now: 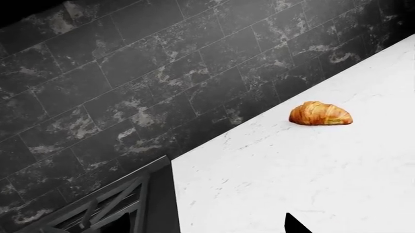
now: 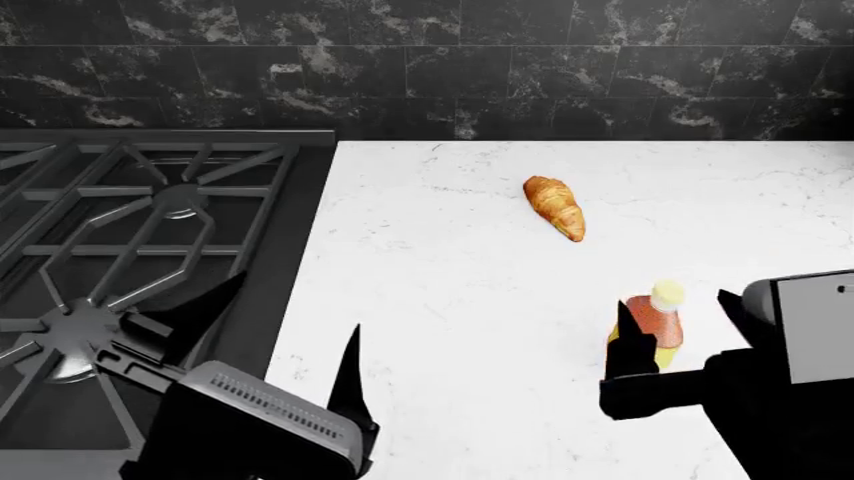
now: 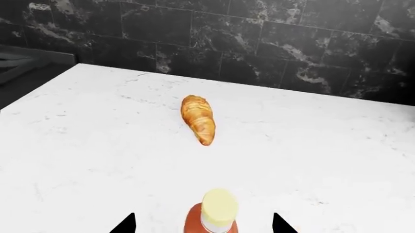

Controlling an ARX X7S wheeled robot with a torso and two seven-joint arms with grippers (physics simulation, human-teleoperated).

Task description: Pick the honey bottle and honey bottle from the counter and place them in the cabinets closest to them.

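One honey bottle (image 2: pixel 657 322) with a reddish-orange shoulder and pale yellow cap stands upright on the white counter (image 2: pixel 454 300). My right gripper (image 2: pixel 678 325) is open just short of it, not yet around it. In the right wrist view the bottle (image 3: pixel 213 216) stands midway between the two fingertips (image 3: pixel 125 225). My left gripper (image 2: pixel 283 335) is open and empty, hovering over the counter's edge beside the stove. The second honey bottle is out of view.
A golden-brown croissant (image 2: pixel 555 207) lies on the counter behind the bottle; it also shows in the left wrist view (image 1: pixel 320 114) and the right wrist view (image 3: pixel 198 119). A black stove (image 2: pixel 120 250) with grates is to the left. A dark tiled wall (image 2: pixel 427 70) stands behind.
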